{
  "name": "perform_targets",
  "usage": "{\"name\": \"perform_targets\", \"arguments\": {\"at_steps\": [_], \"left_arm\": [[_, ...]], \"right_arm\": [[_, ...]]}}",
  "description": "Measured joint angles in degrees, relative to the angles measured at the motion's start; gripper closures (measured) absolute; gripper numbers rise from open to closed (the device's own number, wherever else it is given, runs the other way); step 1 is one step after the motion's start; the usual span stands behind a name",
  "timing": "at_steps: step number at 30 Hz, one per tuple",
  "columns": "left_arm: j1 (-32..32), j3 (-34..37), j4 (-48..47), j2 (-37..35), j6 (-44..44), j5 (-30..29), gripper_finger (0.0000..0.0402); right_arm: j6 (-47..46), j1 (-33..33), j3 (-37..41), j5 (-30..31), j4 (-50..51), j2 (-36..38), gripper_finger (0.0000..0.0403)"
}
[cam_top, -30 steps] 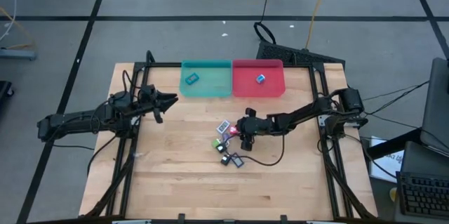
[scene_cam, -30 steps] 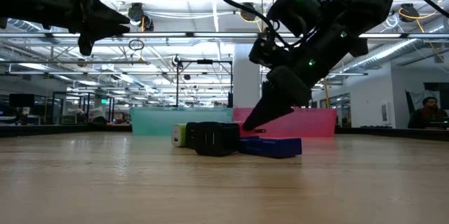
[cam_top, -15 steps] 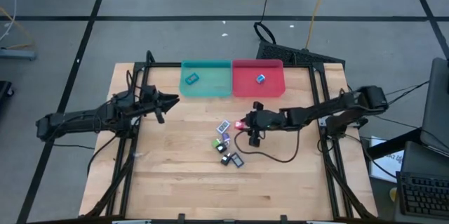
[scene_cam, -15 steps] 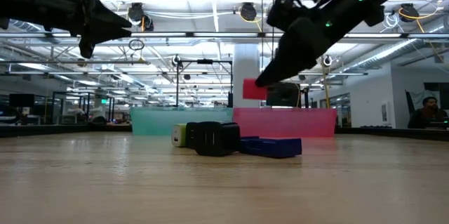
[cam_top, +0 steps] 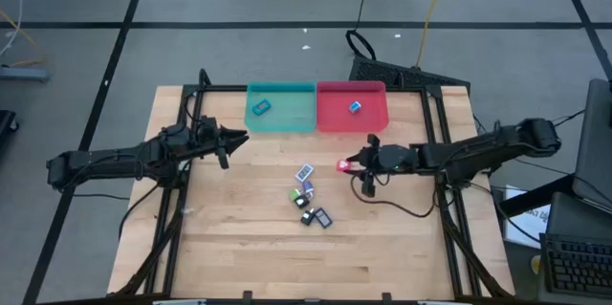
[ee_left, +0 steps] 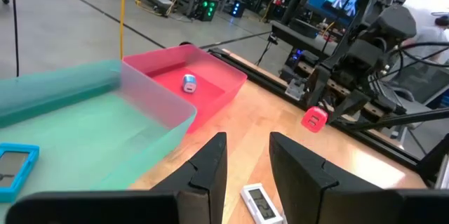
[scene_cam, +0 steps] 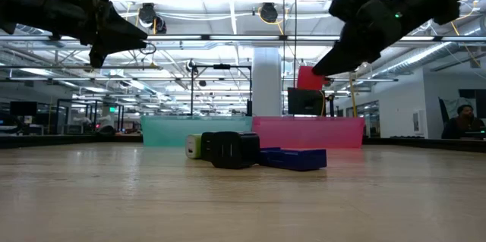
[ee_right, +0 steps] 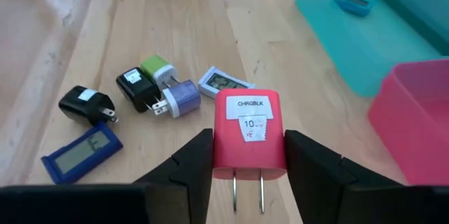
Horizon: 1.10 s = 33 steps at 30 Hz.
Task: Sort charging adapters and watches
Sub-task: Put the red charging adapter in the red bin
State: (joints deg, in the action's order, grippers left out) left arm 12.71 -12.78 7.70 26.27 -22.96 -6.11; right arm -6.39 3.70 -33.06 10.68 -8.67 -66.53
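My right gripper (cam_top: 347, 164) is shut on a pink-red charging adapter (ee_right: 248, 134), high above the table in front of the red tray (cam_top: 352, 125). That tray holds a light-blue adapter (cam_top: 355, 107). The teal tray (cam_top: 282, 121) beside it holds a teal watch (cam_top: 261, 107). A cluster lies flat on the wood in mid-table: black adapters (ee_right: 85, 104), a green one (ee_right: 156, 66), a lavender one (ee_right: 180, 97), a dark blue watch (ee_right: 81, 152) and a pale one (ee_right: 224, 80). My left gripper (cam_top: 243, 136) hovers by the teal tray's left end, a little open, with nothing between its fingers. My right gripper pinches the adapter's two opposite side walls (ee_right: 219, 140) between its two fingers. The fingers come from the table's right side, slanting a little down. The adapter hangs clear of the table, its labelled face up and its two prongs (ee_right: 247, 190) pointing back toward the wrist.
A dark cable (cam_top: 392, 207) loops over the wood below the right arm. Black frame rails (cam_top: 442, 152) run along the table's left and right sides. The two trays stand side by side at the far edge.
My right gripper has risen from the cluster with the pink-red adapter and drawn back toward the table's right edge. The adapter, which was down among the others, now hangs well above them. The rest of the cluster has stayed where it was.
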Motion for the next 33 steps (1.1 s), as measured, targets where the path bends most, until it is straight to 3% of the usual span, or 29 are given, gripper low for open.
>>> {"name": "perform_targets", "arguments": {"at_steps": [13, 33], "left_arm": [[0.00, 0.00, 0.36, -0.01, 0.21, -0.02, 0.0293], [0.00, 0.00, 0.31, -0.01, 0.20, -0.02, 0.0293]], "right_arm": [[-2.41, -0.02, 6.67, 0.00, -0.13, 12.73, 0.0262], [-3.43, -1.20, 7.42, 1.53, -3.49, 13.16, 0.0262]]}}
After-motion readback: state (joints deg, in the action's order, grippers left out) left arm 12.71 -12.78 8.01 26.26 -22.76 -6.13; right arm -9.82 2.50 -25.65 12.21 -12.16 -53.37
